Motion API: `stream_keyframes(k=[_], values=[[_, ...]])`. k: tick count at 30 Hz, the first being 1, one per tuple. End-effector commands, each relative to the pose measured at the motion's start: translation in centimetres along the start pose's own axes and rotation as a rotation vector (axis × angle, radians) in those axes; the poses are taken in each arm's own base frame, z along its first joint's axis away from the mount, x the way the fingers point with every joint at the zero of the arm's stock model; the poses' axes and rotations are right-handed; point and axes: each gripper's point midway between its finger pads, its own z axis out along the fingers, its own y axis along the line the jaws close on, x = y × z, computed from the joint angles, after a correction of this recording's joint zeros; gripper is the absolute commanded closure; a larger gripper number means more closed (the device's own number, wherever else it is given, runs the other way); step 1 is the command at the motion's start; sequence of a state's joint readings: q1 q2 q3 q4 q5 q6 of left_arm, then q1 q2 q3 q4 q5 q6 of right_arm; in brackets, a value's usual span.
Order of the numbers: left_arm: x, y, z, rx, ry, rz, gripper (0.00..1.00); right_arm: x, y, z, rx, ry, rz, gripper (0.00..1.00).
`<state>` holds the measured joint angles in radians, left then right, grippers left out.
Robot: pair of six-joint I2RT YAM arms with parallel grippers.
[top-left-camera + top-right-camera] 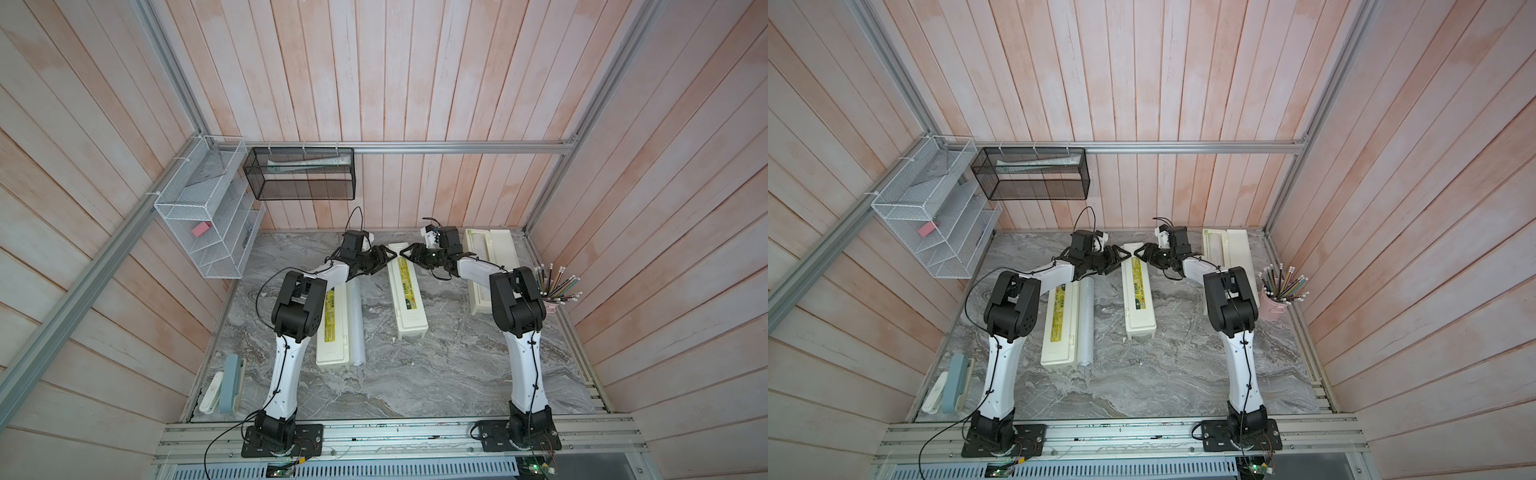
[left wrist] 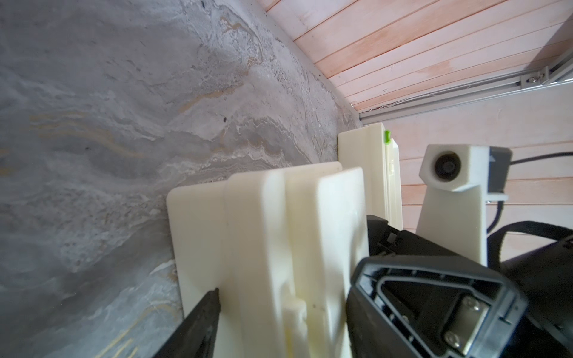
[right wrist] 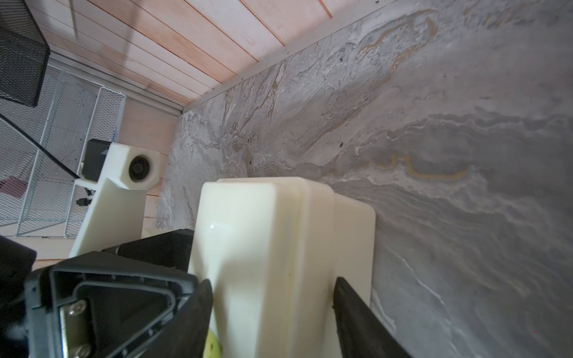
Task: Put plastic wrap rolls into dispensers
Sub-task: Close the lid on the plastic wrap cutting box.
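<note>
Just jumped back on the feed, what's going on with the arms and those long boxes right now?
Both arms reach to the far end of the middle dispenser, whose lid is shut. The right gripper has its jaws pressed against the box's sides. The left gripper has its jaws straddling the same end, not yet tight. One plastic wrap roll lies on the table beside the closed left dispenser, not loaded. The right dispenser at the back stands open.
</note>
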<state>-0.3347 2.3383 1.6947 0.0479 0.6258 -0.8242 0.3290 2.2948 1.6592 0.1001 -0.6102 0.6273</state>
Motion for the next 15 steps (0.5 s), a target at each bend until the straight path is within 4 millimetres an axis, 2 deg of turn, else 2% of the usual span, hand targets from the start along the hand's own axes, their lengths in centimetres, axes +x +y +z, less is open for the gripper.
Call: stream_keyframes(k=[1, 4, 7, 9, 15], values=[[4.2, 4.7, 2.2, -0.091, 0.109, -0.09, 0.36, 3.8, -2.9, 1.6, 0.085, 0.102, 0.041, 0.38], [4.0, 4.1, 1.8, -0.084, 0.107, -0.077, 0.36, 3.5, -2.7, 1.1, 0.103, 0.093, 0.03, 0.38], [3.5, 2.9, 0.7, -0.086, 0.085, -0.039, 0.31, 3.1, -2.4, 0.2, 0.123, 0.074, 0.015, 0.37], [3.1, 1.7, -0.1, -0.077, 0.07, -0.008, 0.26, 2.9, -2.0, -0.7, 0.131, 0.059, 0.006, 0.33], [2.7, -1.6, -2.8, -0.034, 0.036, 0.061, 0.18, 2.6, -0.7, -3.5, 0.155, 0.015, -0.026, 0.26]])
